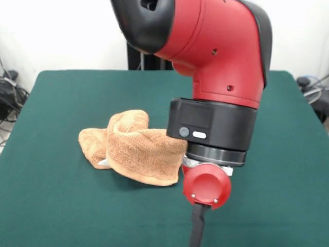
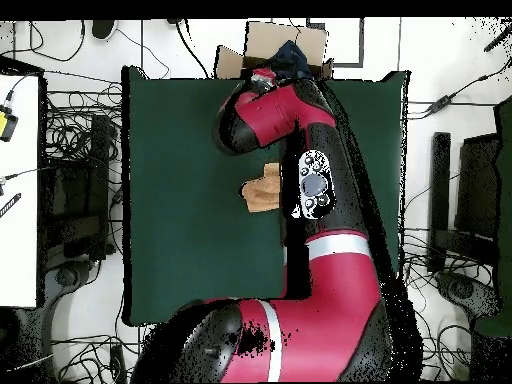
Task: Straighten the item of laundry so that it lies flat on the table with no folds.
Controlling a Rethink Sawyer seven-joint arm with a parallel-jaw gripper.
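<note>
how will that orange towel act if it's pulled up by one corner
The towel would likely droop limply: it already lies bunched in soft folds. Its thick terry pile suggests it would drag on the green table rather than slide. It probably won't roll.

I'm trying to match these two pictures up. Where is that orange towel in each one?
Front view: the towel lies bunched and folded a little left of centre, against the arm's black and red wrist.
Overhead view: the towel shows as a small tan patch near the middle, partly hidden under the red arm.
Shared landmark: the green table under it, and the arm beside it.
</note>
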